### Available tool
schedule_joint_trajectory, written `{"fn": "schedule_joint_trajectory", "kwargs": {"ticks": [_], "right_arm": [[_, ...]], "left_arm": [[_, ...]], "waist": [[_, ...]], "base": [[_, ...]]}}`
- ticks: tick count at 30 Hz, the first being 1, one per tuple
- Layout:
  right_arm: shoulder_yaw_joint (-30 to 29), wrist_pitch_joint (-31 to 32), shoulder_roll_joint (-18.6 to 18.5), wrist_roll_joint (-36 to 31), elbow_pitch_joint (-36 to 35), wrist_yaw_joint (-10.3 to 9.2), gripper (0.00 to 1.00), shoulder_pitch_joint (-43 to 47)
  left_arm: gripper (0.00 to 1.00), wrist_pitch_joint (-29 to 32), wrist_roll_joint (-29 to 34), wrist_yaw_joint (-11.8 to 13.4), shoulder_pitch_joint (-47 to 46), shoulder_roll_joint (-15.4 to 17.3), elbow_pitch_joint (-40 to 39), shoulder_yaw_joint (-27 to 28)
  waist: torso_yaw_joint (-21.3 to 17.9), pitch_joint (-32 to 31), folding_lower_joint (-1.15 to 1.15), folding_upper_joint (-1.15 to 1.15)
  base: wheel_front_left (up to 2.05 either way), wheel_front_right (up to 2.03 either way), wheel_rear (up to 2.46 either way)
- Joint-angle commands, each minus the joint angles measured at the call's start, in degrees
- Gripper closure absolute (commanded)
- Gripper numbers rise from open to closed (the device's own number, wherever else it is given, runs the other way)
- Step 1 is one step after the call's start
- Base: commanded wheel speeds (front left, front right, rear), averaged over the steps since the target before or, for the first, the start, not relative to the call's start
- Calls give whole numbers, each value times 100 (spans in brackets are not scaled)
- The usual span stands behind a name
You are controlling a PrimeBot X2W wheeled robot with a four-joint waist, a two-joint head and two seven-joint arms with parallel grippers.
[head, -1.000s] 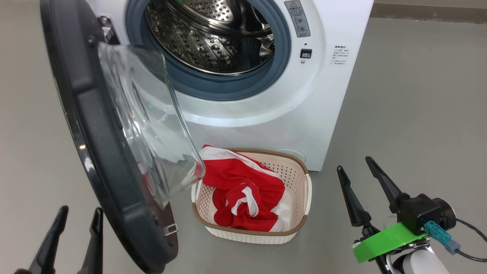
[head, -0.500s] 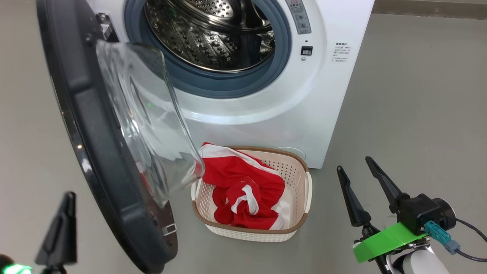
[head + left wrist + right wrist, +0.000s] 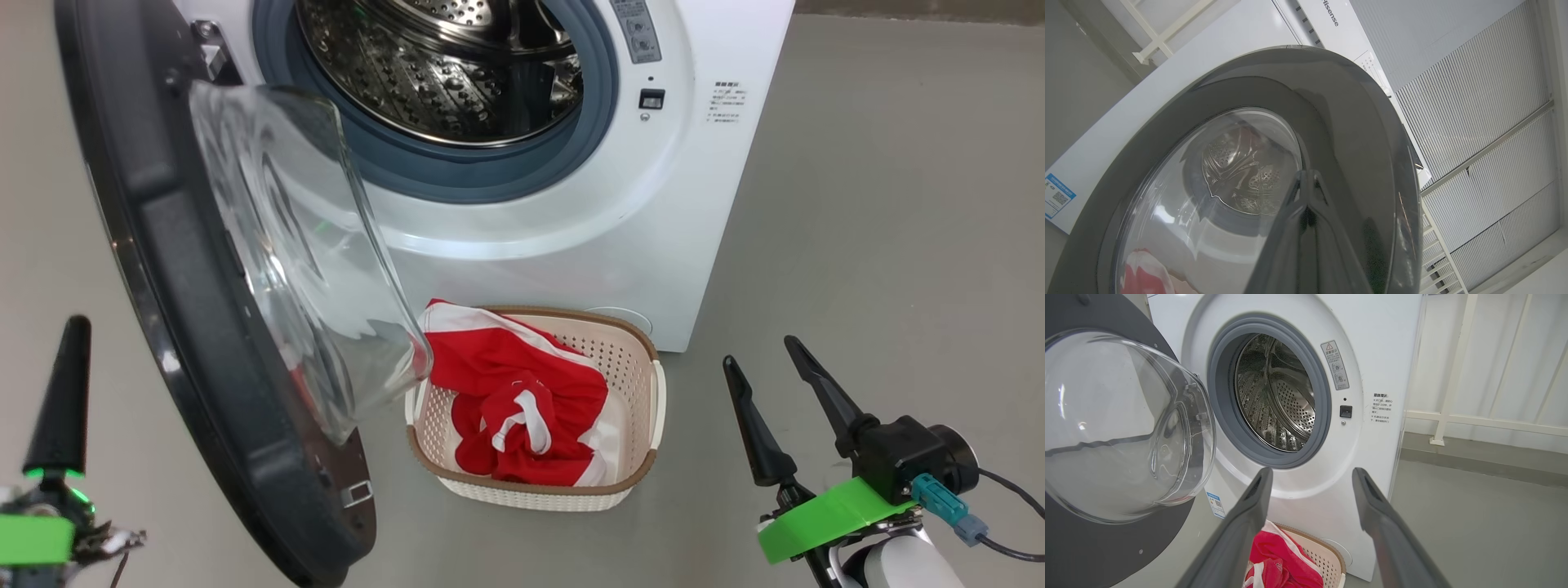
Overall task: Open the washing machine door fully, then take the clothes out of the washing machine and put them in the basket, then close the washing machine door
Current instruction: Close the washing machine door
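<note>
Two grippers frame the scene in the head view. At the far left, the left gripper (image 3: 72, 343) stands upright with its fingers pressed together into one dark spike, pinching nothing. It is beside the outer face of the door (image 3: 163, 245). In the left wrist view the joined fingers of that gripper (image 3: 1306, 179) point at the glossy dark rim of the door (image 3: 1355, 143), just beside the glass window; I cannot tell whether they touch it.

The door is swung wide open on the left side of the washing machine (image 3: 571, 245). Its clear glass bowl bulges to the right and, in the head view, overlaps the basket's left edge. Behind it, the grey rubber ring (image 3: 490, 175) surrounds the steel drum (image 3: 441, 73).

Below the opening, the basket (image 3: 531, 494) sits on the floor (image 3: 882, 245), close against the machine's lower front. The clothes (image 3: 506, 376) lie heaped inside it, mostly on the left and in the middle, with a white band draped over the rear left rim.

Further right, well apart from the basket, the right gripper (image 3: 761, 351) hangs with its fingers spread wide and nothing between them. In the right wrist view that gripper (image 3: 1312, 473) points at the machine's front, and the basket (image 3: 1327, 555) and the clothes (image 3: 1278, 555) show by its left finger.
</note>
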Motion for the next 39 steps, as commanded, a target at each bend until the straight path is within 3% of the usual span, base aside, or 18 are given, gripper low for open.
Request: {"fn": "schedule_joint_trajectory", "kwargs": {"ticks": [1, 4, 5, 10, 15, 20, 39], "right_arm": [[133, -36, -6, 3, -129, 28, 0, -187], [124, -36, -6, -1, -135, 28, 0, -190], [124, -36, -6, -1, -135, 28, 0, -190], [161, -36, -6, 27, -130, 28, 0, -213], [177, -36, -6, 48, -135, 28, 0, -246], [168, -36, -6, 55, -139, 28, 0, -284], [171, -36, -6, 153, -188, 28, 0, -459]], "left_arm": [[100, 297, -556, 20, -346, 145, -174, 297], [100, 749, -1317, 259, -463, 113, -274, 367], [100, 749, -1317, 259, -463, 113, -274, 367], [100, 1313, -2329, 839, -550, 54, -459, 508], [100, 1677, -2925, 1274, -528, 70, -736, 620], [100, 1817, -3031, 1430, -463, 115, -968, 614], [100, 1863, -2848, 1615, -559, -5, -1283, 222]], "waist": [[-16, 31, 0, 0], [-19, 72, 0, 0], [-19, 72, 0, 0], [-54, 117, 0, 0], [-100, 171, 0, 0], [-152, 243, 0, 0], [-683, 555, 0, 0]], "base": [[0, 0, 0], [0, 0, 0], [0, 0, 0], [0, 0, 0], [0, 0, 0], [0, 0, 0], [0, 0, 0]]}}
